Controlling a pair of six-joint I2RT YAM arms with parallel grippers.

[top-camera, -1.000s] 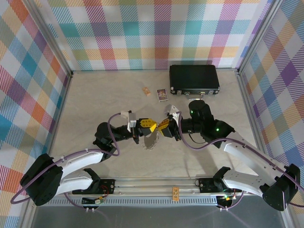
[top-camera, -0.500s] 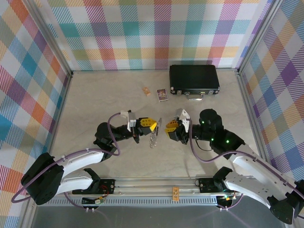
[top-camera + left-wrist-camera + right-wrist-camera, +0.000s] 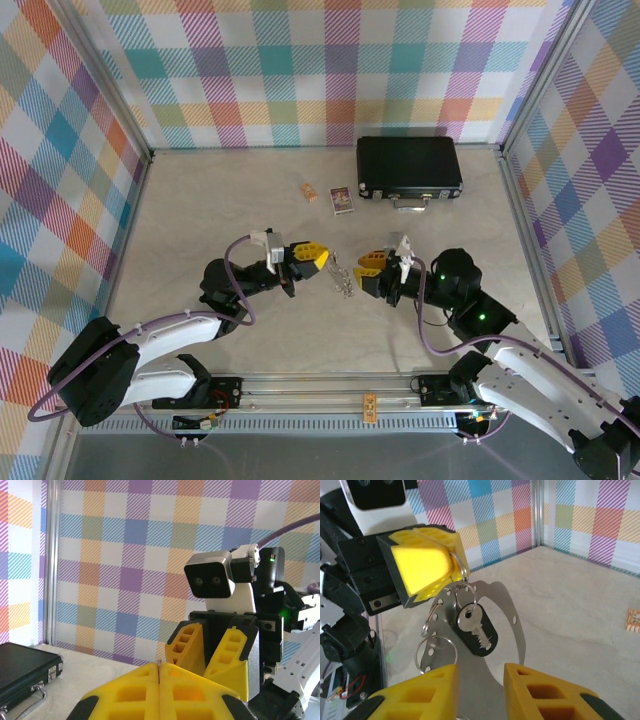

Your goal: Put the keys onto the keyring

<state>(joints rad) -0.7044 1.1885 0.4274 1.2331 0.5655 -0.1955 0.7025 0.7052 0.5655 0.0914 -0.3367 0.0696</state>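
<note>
Status: partly done, on the visible evidence.

The left end effector point(image 3: 158, 669) has its yellow fingers pressed together, with only a thin sliver of metal visible in the seam. In the right wrist view that grip is clamped on the top of the silver keyring bundle point(image 3: 510, 605), a thin curved metal plate with punched holes that carries several wire split rings. The bundle hangs clear of the pale bench point(image 3: 220, 200), just below centre frame in the top view, between the two arms.

One black-headed silver key point(image 3: 476, 631) hangs from a ring near the top of the bundle and appears fully threaded. Below and left of it an empty split ring point(image 3: 455, 654) hangs loose and carries nothing.

The right end effector point(image 3: 480, 669) sits just to the right of the bundle with its fingers apart and nothing between them. It is near the plate but not touching it.

Outstanding: at least one ring is unfilled. No loose key can be identified on the bench. A small patterned card point(image 3: 342, 200) and a smaller orange item point(image 3: 308, 190) lie in the upper centre, beside a closed black hard case point(image 3: 410, 165). They are too small to classify. Whether further keys are required cannot be confirmed. If so, the right arm must fetch one before any threading can go on.
</note>
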